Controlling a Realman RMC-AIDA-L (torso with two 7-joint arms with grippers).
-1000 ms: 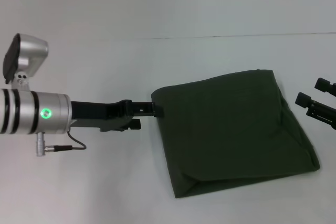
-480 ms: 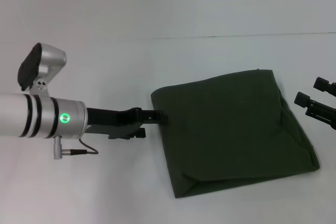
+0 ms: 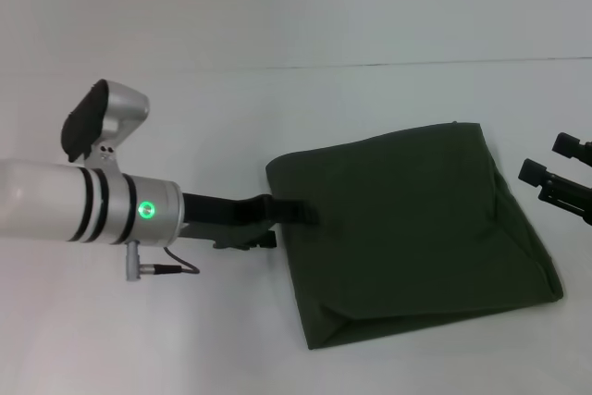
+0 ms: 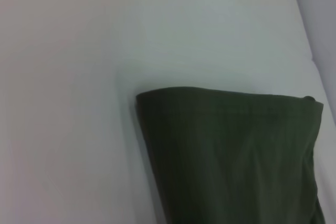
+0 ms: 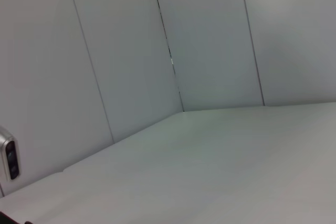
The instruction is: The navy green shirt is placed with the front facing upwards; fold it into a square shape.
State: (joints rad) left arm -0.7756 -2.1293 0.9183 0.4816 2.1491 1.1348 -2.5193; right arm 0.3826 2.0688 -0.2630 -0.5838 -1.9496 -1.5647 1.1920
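Fingers of the left gripper (image 3: 305,215) have slid further onto the shirt (image 3: 407,228) over the last second: a second ago their tips sat just at the left edge of the cloth, and now one lies over the cloth itself and the other at its left edge, pointing right, low against its top layer. They are spread, though only dark narrow shapes show from the head view and the left wrist view shows none of them. The arm behind has come in from the left with them, its green light now nearer the cloth.

The shirt itself has not shifted. It lies right of centre on the white table (image 3: 185,339) as a rough square, already folded, with a looser flap along its near edge and some bulging at its right side; no lettering shows. The left wrist view shows its folded edge (image 4: 226,150) lying neat on the table.

The right gripper (image 3: 555,178) sits idle at the far right, beside the shirt's right edge, seemingly spread.

This looks like a reach to grasp the shirt's left edge, so the fold is probably not finished yet
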